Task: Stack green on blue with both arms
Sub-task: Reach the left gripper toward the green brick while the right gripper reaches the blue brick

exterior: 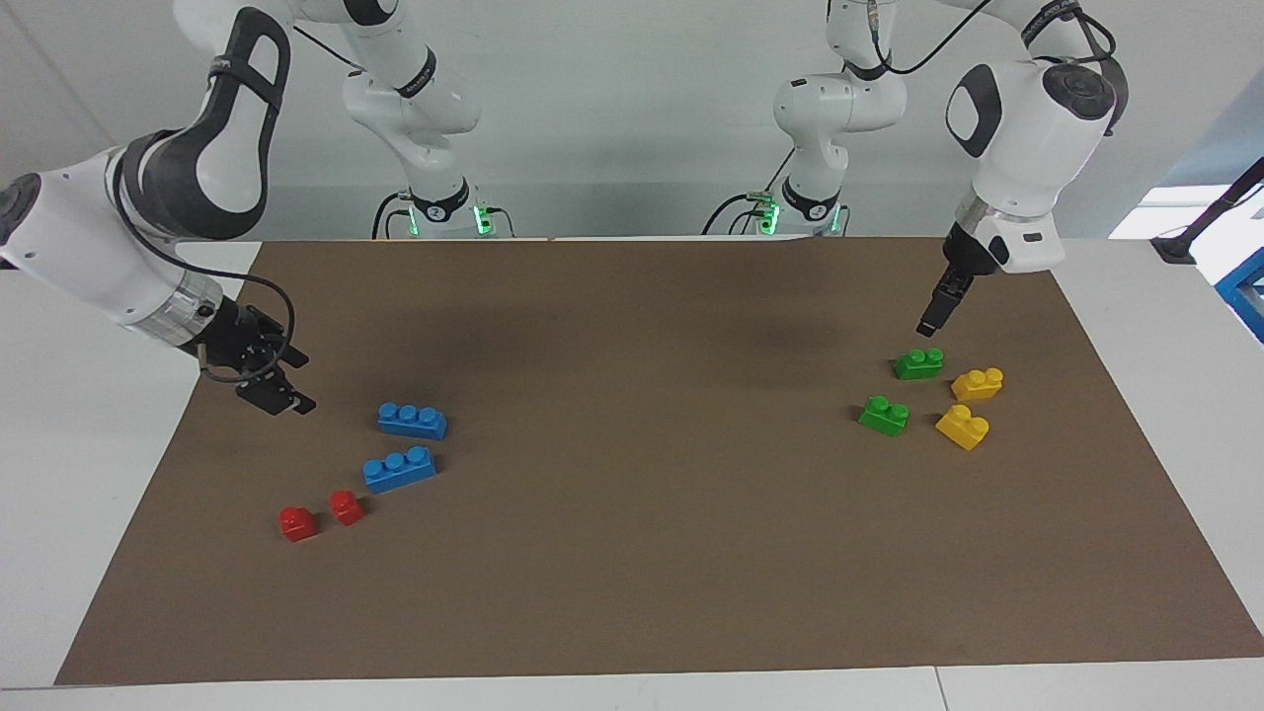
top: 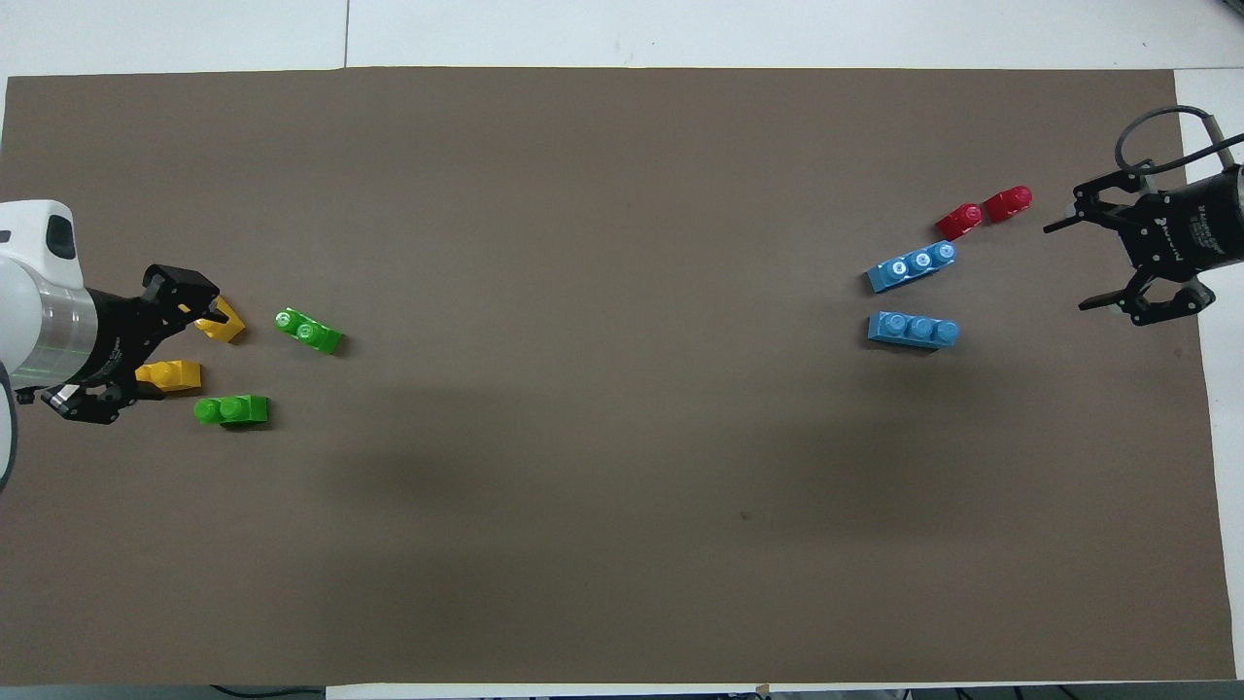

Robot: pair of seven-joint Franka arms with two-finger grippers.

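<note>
In the facing view, the left pincer [exterior: 933,318] hung in the air over the brown mat [exterior: 642,553], high above the green and yellow bricks, with a gap between its tip and the bricks. From this side I could not tell how its fingers stood. One green brick [exterior: 884,415] lay just farther from the robots than the other, and two yellow bricks [exterior: 970,405] sat beside the greens, closer to the left arm's end of the desk [exterior: 1165,296]. The right pincer [exterior: 276,390] hovered high over the mat at the right arm's end, released and holding nothing, near the blue brick closer to the robots [exterior: 412,420] but apart from it. The second blue brick [exterior: 399,470] lay just farther out, with two small red bricks [exterior: 321,515] beside it.

In the overhead view, the left pincer [top: 141,340] showed its fingers spread wide, empty, covering part of the two yellow bricks [top: 194,350]. The green brick nearer the robots [top: 231,410] and the other green brick [top: 308,332] lay flat on the mat [top: 622,544], studs up, apart from each other. The right pincer [top: 1132,262] was also spread and empty, beside the red bricks [top: 984,212]. The two blue bricks [top: 912,299] lay near each other, not touching, the farther one angled.
</note>
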